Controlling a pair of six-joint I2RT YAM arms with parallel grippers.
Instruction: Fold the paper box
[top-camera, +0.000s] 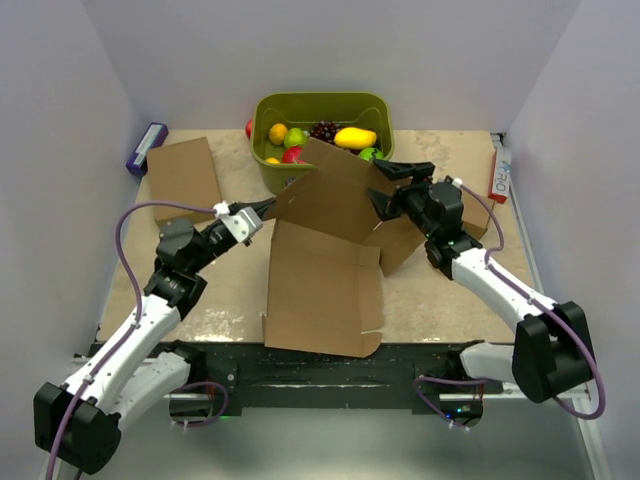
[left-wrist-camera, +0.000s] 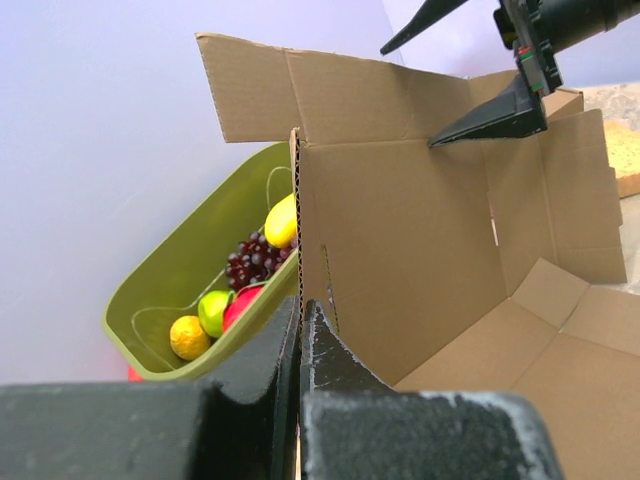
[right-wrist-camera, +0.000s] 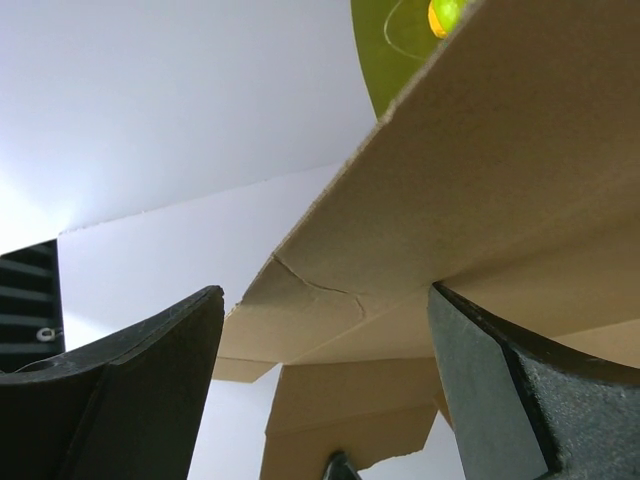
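A: Surroundings?
B: Green basket (top-camera: 372, 104) w/ fruit at back, just behind the raised panel. Closed cardboard box (top-camera: 183, 175) far L.
A: Box?
B: Paper box (top-camera: 320, 290) mid-table, base flat, rear panel tilted up.
A: Arms?
B: L arm (top-camera: 165, 290) raised, stretched twd panel's L edge. R arm (top-camera: 490, 285) bent, wrist at panel's R end.
A: Claws?
B: L claw (left-wrist-camera: 301, 315) pinched tight on panel's L edge. R claw (top-camera: 388, 188) spread wide, panel edge betw. its fingers; contact, couldn't tell.
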